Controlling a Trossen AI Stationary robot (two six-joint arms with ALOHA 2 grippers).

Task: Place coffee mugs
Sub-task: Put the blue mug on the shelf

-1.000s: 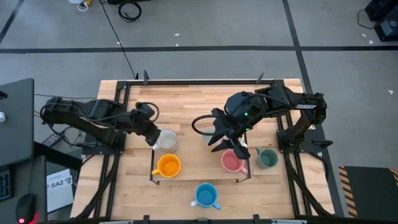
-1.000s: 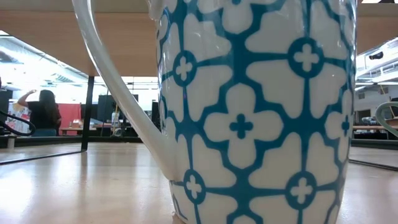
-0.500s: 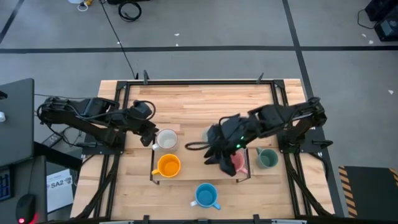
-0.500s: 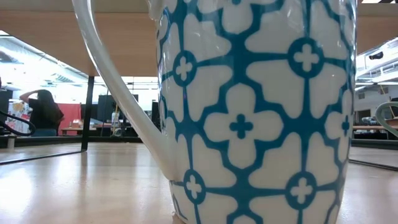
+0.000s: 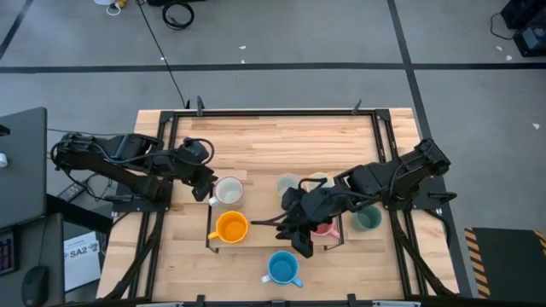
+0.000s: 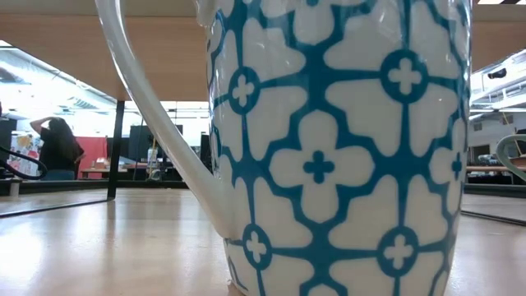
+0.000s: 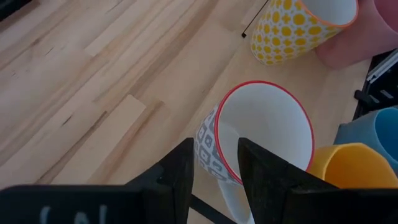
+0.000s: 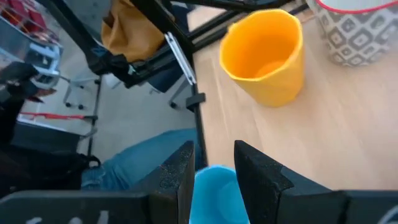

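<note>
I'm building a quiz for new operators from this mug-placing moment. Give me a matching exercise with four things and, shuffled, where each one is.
Things
1. orange mug
2. blue mug
3. red-rimmed white mug
4. green mug

Places
A. just beyond the left gripper, not between its fingers
B. nearest the table's front edge, just ahead of the right gripper
C. beside the right arm, on the table's right
D. directly in front of the red-rimmed white mug

Pairs: 1-D, 2-B, 3-A, 4-C

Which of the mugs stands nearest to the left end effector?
The white mug with the red rim. The left end effector is above and just short of it; the orange mug and blue mug stand farther away.
</note>
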